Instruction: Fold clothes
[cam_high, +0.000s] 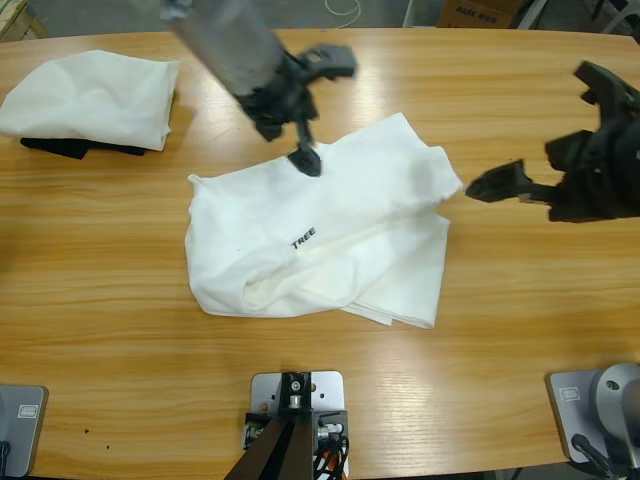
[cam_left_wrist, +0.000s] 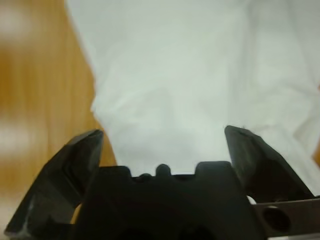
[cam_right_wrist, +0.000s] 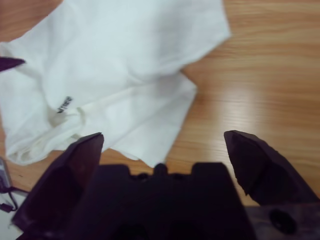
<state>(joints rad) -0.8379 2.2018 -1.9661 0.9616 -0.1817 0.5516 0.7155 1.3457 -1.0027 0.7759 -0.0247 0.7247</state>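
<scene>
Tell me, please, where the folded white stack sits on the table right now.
In the high view, the folded white stack lies at the table's upper-left corner, on something black, well apart from the crumpled T-shirt in the middle.

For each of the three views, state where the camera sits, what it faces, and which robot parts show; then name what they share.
High view: above the table, looking down; both arms show.
Left wrist view: on the left arm, close over the T-shirt; open left gripper shows.
Right wrist view: on the right arm, facing the shirt's edge; open right gripper shows.
Shared: the T-shirt, its lettering in two.

Long wooden table (cam_high: 520, 320) (cardboard box (cam_high: 483, 12) behind)
</scene>
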